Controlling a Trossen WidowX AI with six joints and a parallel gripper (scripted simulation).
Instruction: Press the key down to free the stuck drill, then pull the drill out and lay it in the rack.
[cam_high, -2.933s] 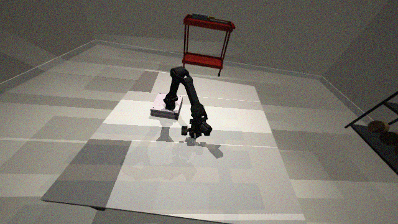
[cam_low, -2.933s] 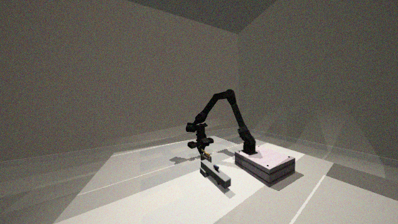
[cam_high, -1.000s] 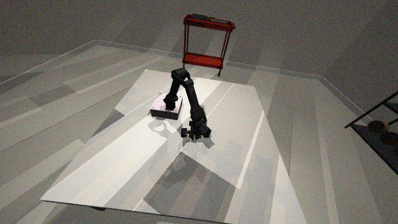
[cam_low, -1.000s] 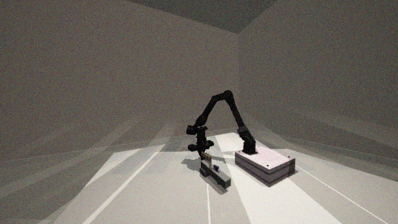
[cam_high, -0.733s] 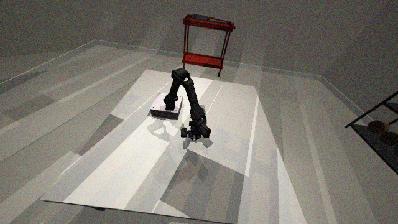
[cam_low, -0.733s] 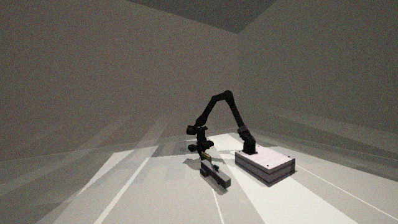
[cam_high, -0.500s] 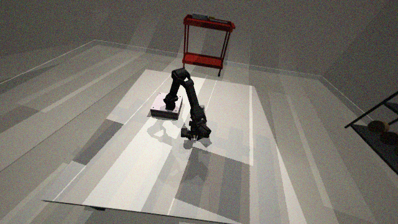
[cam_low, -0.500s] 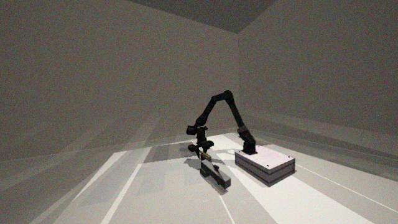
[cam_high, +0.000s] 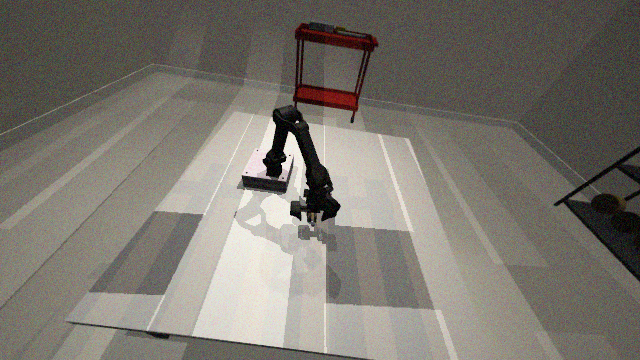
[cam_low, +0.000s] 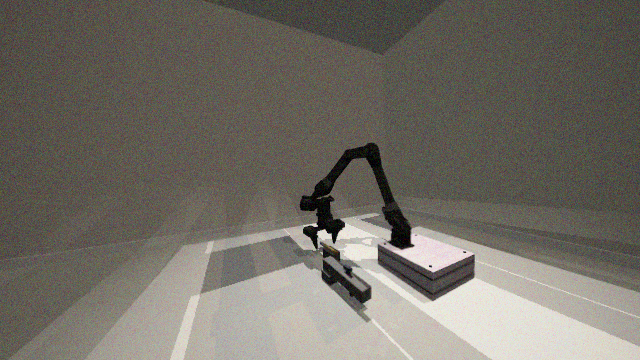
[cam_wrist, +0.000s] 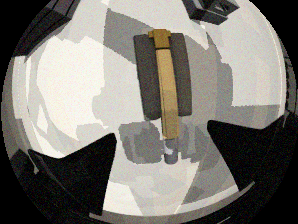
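In the wrist view a tan bar (cam_wrist: 167, 95) with a grey rounded end (cam_wrist: 171, 156) lies between two dark walls (cam_wrist: 147, 80) (cam_wrist: 184, 80); it looks like the drill. A darker golden block (cam_wrist: 160, 38) sits at its upper end, possibly the key. My gripper (cam_high: 313, 220) (cam_low: 325, 245) (cam_wrist: 163, 132) is open and empty, above the bar, its fingers to either side. In the exterior view a long grey block (cam_low: 356, 286) with a small dark knob (cam_low: 348, 271) stands in front; I cannot tell whether it is the rack.
My arm rises from a pale base box (cam_high: 255, 165) (cam_low: 440, 257) on the tabletop (cam_high: 240, 310). In the wrist view a dark block (cam_wrist: 206, 18) with an opening shows at the top right. A red cart (cam_high: 326, 97) stands behind the table, and a dark shelf (cam_high: 595, 235) stands at the far right.
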